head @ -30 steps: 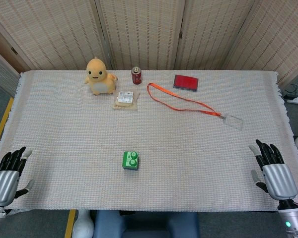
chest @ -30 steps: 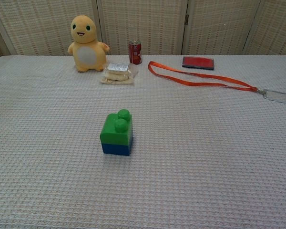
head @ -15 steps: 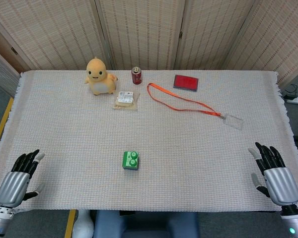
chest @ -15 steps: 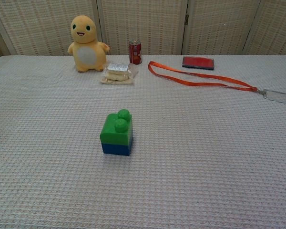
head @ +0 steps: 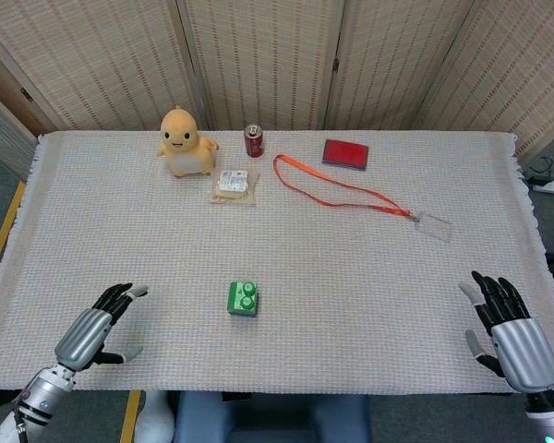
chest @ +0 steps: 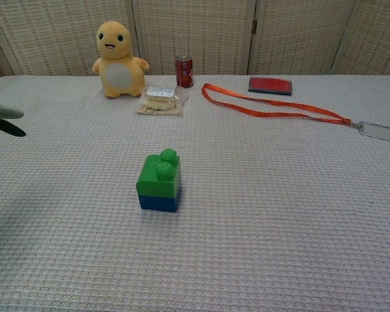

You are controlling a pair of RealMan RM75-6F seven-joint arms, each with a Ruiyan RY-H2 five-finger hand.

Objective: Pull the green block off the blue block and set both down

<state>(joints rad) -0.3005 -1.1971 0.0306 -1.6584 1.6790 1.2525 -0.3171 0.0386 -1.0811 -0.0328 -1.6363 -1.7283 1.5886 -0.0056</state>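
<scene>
The green block (chest: pixel 160 173) is sitting stacked on the blue block (chest: pixel 158 203) on the table (head: pixel 369 305), off to the side of the left hand's (head: pixel 94 327) fingertips with bare cloth between them. That hand is hovering over the near left part of the table, fingers spread apart and holding nothing. The right hand (head: pixel 510 329) is hanging at the near right edge, its fingers also spread and empty, well apart from the blocks.

Silver-backed left hand (head: pixel 94 326) and right hand (head: pixel 511 334), black fingers.
</scene>
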